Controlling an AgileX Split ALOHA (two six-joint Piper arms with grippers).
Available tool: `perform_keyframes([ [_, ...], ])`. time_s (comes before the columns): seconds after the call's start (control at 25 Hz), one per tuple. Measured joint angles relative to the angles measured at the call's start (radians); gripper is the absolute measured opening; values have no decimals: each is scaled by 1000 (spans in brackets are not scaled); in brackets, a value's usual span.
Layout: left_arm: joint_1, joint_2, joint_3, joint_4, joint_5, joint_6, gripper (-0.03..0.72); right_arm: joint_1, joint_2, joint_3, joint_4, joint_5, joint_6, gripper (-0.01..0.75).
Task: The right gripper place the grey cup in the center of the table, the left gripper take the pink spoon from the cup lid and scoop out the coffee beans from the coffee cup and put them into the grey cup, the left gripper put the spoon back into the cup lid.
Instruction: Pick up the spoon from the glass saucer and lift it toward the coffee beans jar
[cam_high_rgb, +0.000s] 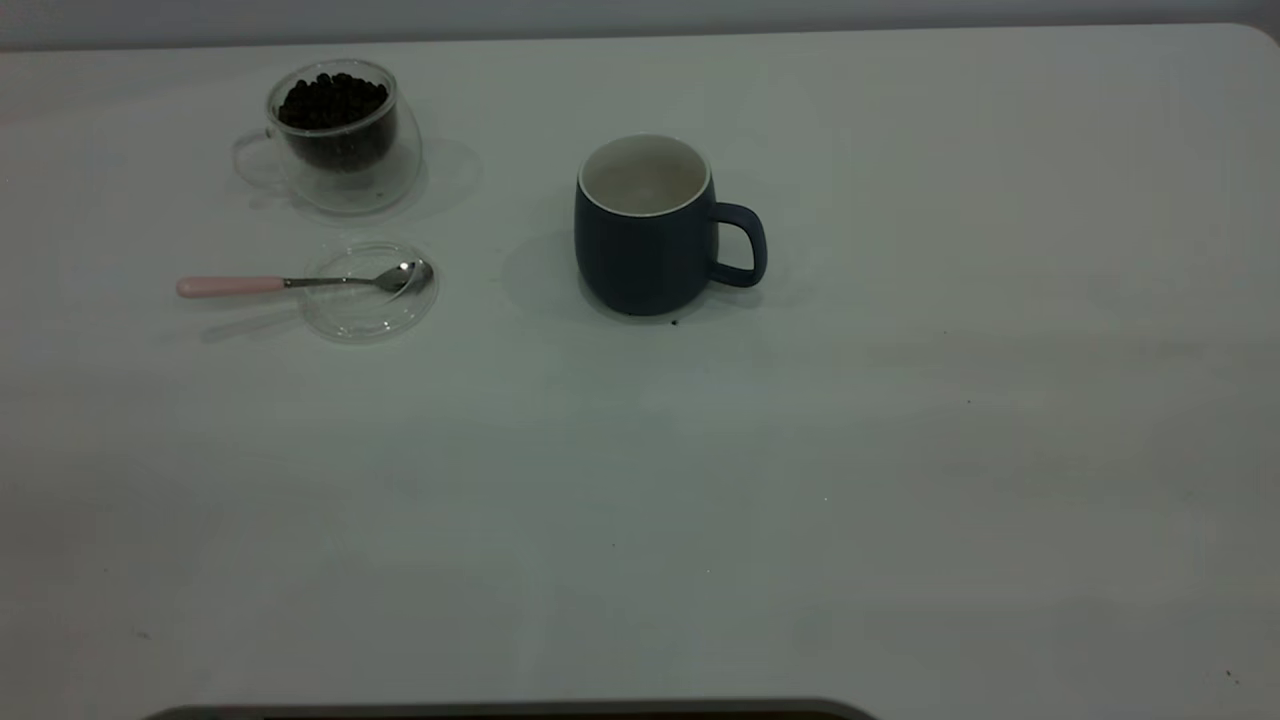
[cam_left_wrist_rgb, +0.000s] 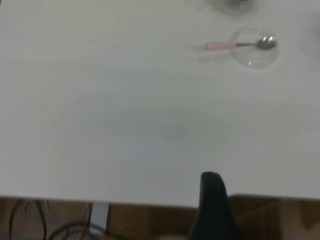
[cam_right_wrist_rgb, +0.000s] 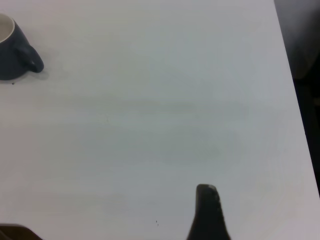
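Left gripper (cam_left_wrist_rgb: 212, 200): mine, back at the near edge of the table, well away from everything; only one dark finger shows in my wrist view, so I cannot tell how wide it stands, and nothing is in it.
Right gripper (cam_right_wrist_rgb: 207, 210): mine too, high over bare table near its edge; again one finger shows, its opening unreadable, nothing held.
Grey cup (cam_high_rgb: 650, 228): upright near the middle of the table, dark outside, pale inside, handle toward the right arm's side.
Coffee cup (cam_high_rgb: 335, 135): clear glass, upright at the far left, holding dark coffee beans (cam_high_rgb: 332, 100).
Cup lid (cam_high_rgb: 368, 290): clear disc lying flat just in front of the coffee cup.
Pink spoon (cam_high_rgb: 300, 283): metal bowl resting on the lid, pink handle reaching out over the table (cam_high_rgb: 900, 450) on the left.
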Motion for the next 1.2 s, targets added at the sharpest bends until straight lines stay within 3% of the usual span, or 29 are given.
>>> perform_keyframes([
  [0.52, 0, 1003, -380, -19, -231, 9, 586, 0, 0, 0, 0, 0, 0, 591],
  [0.68, 15, 1205, -469, -40, -267, 45, 641, 0, 0, 0, 0, -1, 0, 591],
  [0.8, 62, 1322, -501, -91, -292, 111, 698, 0, 0, 0, 0, -1, 0, 591],
  [0.96, 156, 1437, -509, -221, -344, 273, 710, 0, 0, 0, 0, -1, 0, 591],
  [1.2, 312, 1648, -571, -604, -380, 693, 710, 0, 0, 0, 0, -2, 0, 591],
])
